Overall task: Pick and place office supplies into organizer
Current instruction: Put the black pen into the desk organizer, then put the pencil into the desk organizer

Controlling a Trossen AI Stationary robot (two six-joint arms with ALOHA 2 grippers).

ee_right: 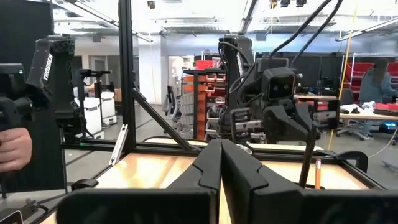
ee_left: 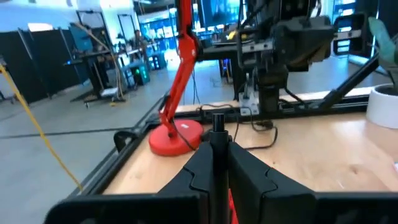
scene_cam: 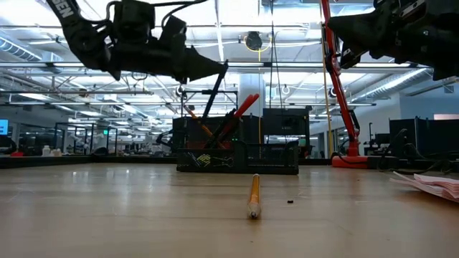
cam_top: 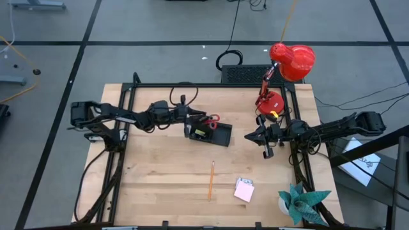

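The left gripper (cam_top: 190,130) is clamping an upright black pen (ee_left: 217,134) directly above the organizer (cam_top: 220,135) — tip downward — while the right gripper (cam_top: 264,136) is waiting closed, empty, just beside the tray.

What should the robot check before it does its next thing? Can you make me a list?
1. Left claw holding a pen: ok, its fingers are shut on a thin black stick.
2. Left claw over the organizer: ok in the high view.
3. Pen lined up with a compartment: cannot tell.
4. Right claw out of the way: ok, it is shut and empty near the lamp.
5. Supplies still on the table: not ok, the pencil and pink pad still lie there.
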